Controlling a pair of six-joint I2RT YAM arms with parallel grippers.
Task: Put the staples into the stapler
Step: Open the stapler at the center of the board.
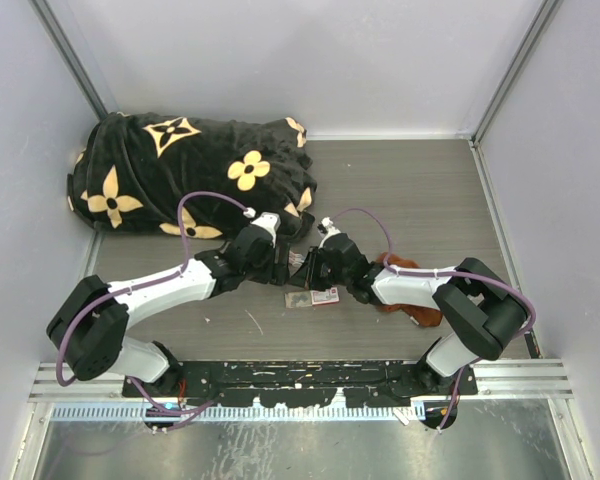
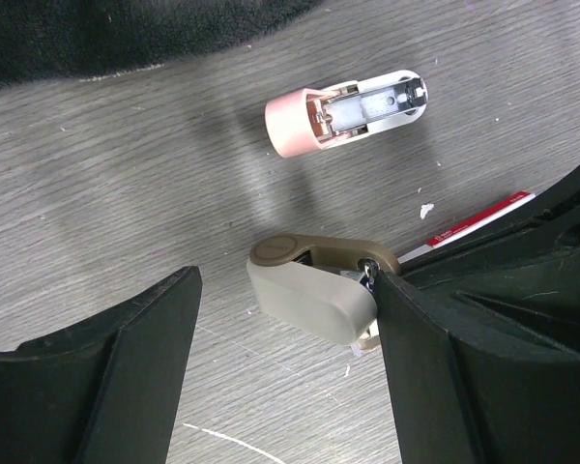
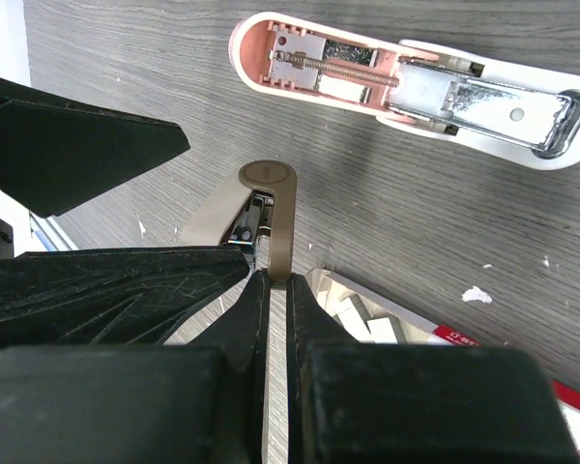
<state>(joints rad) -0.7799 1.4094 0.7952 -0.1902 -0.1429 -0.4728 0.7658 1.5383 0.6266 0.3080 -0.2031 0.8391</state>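
Right gripper (image 3: 271, 282) is closed, its jaws pinched on the thin brown arm of a tan hinged tool (image 3: 263, 208); what kind of tool this is cannot be told. By this grip the tool is steadied low over the table (image 1: 420, 190), and its beige body is presented to the left gripper (image 2: 285, 282). The left gripper is open. Its jaws are set either side of that body, one finger (image 2: 435, 367) close against it and the other well clear, so nothing is gripped on that side. Just beside the right fingertips the box of staples (image 3: 367, 314) is laid flat, tray contents exposed and red label uppermost, where a strip can be reached. The stapler (image 3: 416, 82) is laid on the table just beyond the tool, touched by neither gripper, with its spring and metal channel exposed for loading. Loading is judged not yet begun. A rust-brown cloth (image 1: 405, 268) is seen under the right arm, and a black flowered blanket (image 1: 180, 170) is bundled at the far left.
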